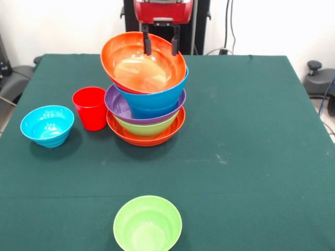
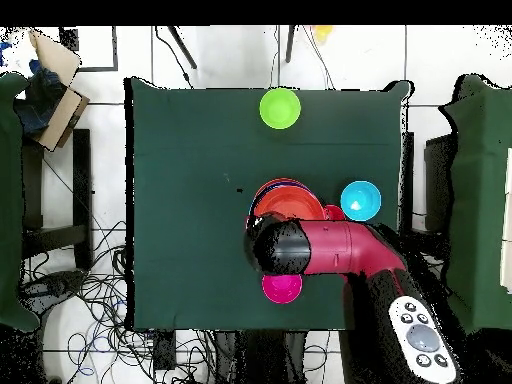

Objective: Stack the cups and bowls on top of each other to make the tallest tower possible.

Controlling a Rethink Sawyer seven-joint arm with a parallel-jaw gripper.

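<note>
Hanging over the tower [image 1: 146,99] mid-table, the gripper [image 1: 161,45] has its fingers apart, clear of the tilted orange bowl [image 1: 142,61] on top.

That bowl looks light, stiff and slick, so its thin rim is probably the best place to pinch. It sits crooked on a blue bowl [image 1: 157,97]. The red cup [image 1: 90,107] stands just beside the tower.

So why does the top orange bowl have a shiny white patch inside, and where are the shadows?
Front view: the tilted top orange bowl is glossy, so the room light glares pale off its inside; soft dark shadows sit on the green cloth beside the red cup and the lone blue bowl. Overhead view: the arm hides most of the tower, so no glare shows there.
</note>
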